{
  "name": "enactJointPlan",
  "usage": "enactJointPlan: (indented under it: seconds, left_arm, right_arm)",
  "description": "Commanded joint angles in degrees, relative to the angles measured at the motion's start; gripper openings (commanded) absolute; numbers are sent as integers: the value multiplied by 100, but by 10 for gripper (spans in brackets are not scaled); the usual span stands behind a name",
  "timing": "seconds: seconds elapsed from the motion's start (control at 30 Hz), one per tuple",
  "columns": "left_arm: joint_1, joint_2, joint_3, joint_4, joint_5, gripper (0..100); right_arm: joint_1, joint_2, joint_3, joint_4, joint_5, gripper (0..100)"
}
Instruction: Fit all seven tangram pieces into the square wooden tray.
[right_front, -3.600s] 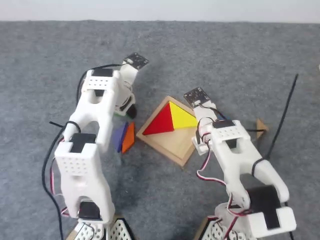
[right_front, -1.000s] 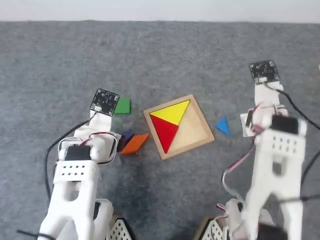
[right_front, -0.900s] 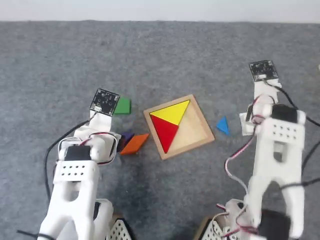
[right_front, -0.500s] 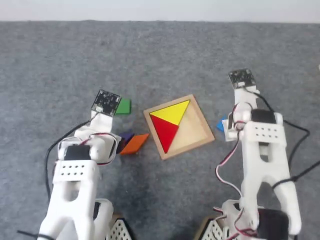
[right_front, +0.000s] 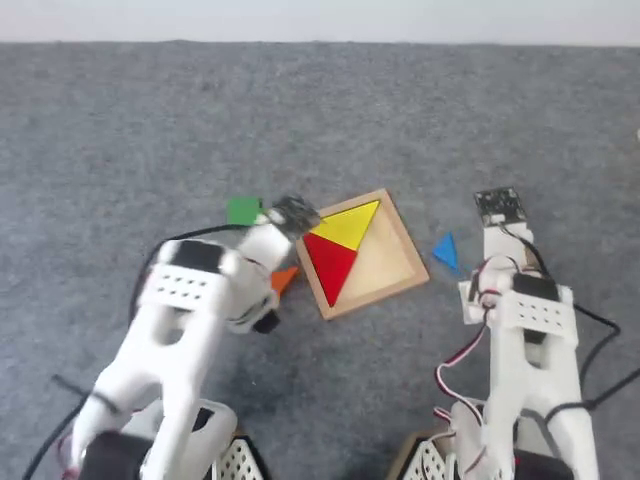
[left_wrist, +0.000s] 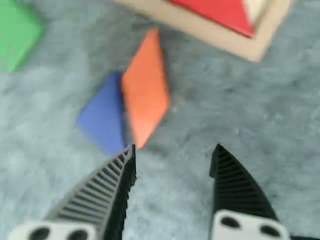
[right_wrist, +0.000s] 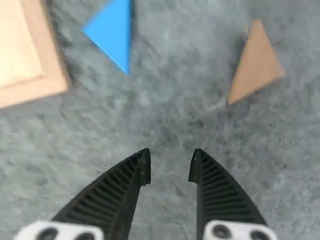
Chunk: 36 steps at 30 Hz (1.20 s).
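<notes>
From the high view we see the square wooden tray (right_front: 392, 262) lying askew near the middle of the grey tabletop (right_front: 120, 120), one corner pointing toward the far edge. Inside it a yellow triangle (right_front: 345, 225) fills the far-left part and a red triangle (right_front: 332, 262) sits against it, the two sharing an edge, with bare wood showing on the right part of the tray floor. A green square (right_front: 243, 210) lies just beyond the tray's left corner, and an orange piece (right_front: 285, 278) pokes out beside the tray's near-left wall. The left arm (right_front: 190, 300) leans in with its wrist over that left corner. A blue triangle (right_front: 446, 250) rests just off the tray's right corner, between the tray and the right arm (right_front: 525, 320). From the left wrist view we find the left gripper (left_wrist: 175, 148) spread wide and holding nothing, above bare tabletop. Ahead of it the orange piece lies edge to edge with a dark blue piece (left_wrist: 102, 120), and the tray wall is beyond them. From the right wrist view we find the right gripper (right_wrist: 171, 151) parted only narrowly and empty, over the tabletop. The blue triangle sits next to the tray's corner, and a tan triangle (right_wrist: 255, 62) lies farther from the tray, apart from the blue one.
</notes>
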Motion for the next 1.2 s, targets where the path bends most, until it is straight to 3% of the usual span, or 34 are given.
enactJointPlan:
  seconds: [0.0,0.27,0.77,0.87,1.17]
  left_arm:
    - [466,589,-295,-571,105,231]
    - [176,1925,-382,-1732,-18,231]
    - [-1204,2743,-1763,-1635,-730,213]
    - [-1301,2796,-2079,-1292,-870,211]
    - [-1266,2804,-2088,-1266,-870,211]
  right_arm:
    - [277,-303,255,-444,123,155]
    - [198,-303,378,-549,114,155]
    - [198,-286,387,-567,88,155]
    - [198,-286,387,-567,79,155]
    - [198,-286,387,-567,79,155]
